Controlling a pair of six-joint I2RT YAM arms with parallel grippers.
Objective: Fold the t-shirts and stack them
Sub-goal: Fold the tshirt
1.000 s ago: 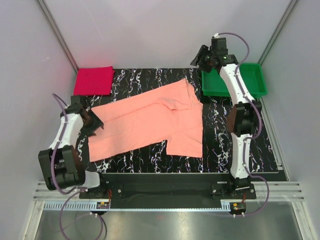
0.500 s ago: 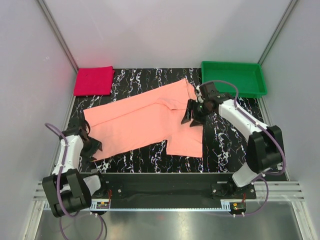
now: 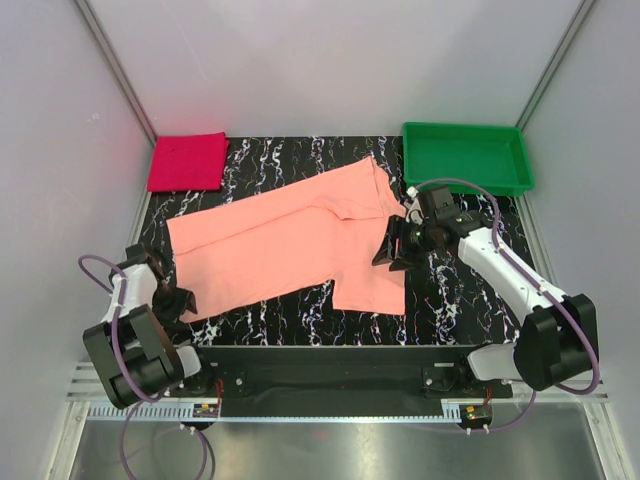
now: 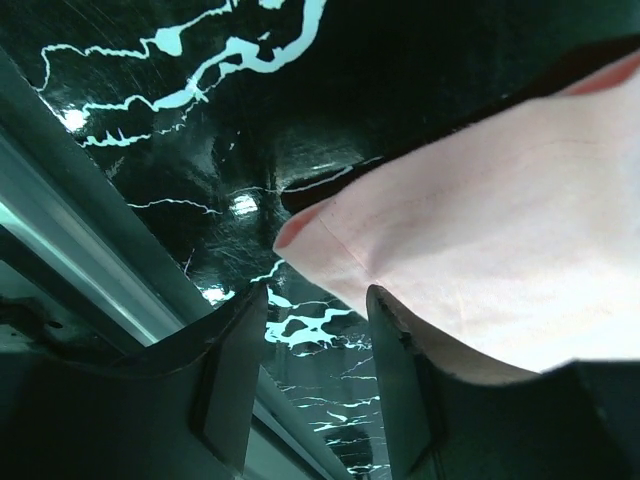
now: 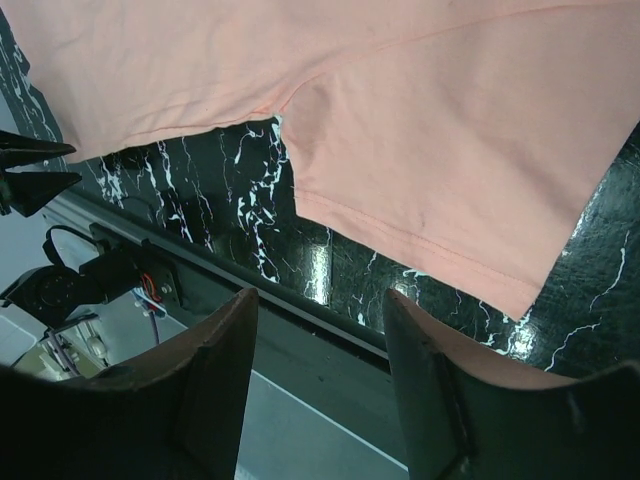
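Observation:
A salmon t-shirt (image 3: 290, 240) lies partly folded on the black marbled table (image 3: 470, 290). A folded red shirt (image 3: 187, 161) lies at the back left corner. My left gripper (image 3: 182, 298) is open and low at the shirt's near left corner. In the left wrist view that corner (image 4: 450, 250) lies just ahead of the open left gripper (image 4: 315, 310), apart from it. My right gripper (image 3: 388, 255) is open and hovers over the shirt's right edge. The right wrist view shows the shirt's hem (image 5: 420, 130) ahead of the open, empty right gripper (image 5: 320, 320).
A green tray (image 3: 468, 157) stands at the back right. The table's front rail (image 5: 310, 335) runs below the shirt in the right wrist view, and a metal edge rail (image 4: 90, 250) borders the table beside the left gripper.
My right arm has swung from the green tray down to the shirt's right edge. My left arm has drawn back toward the near left corner of the shirt.

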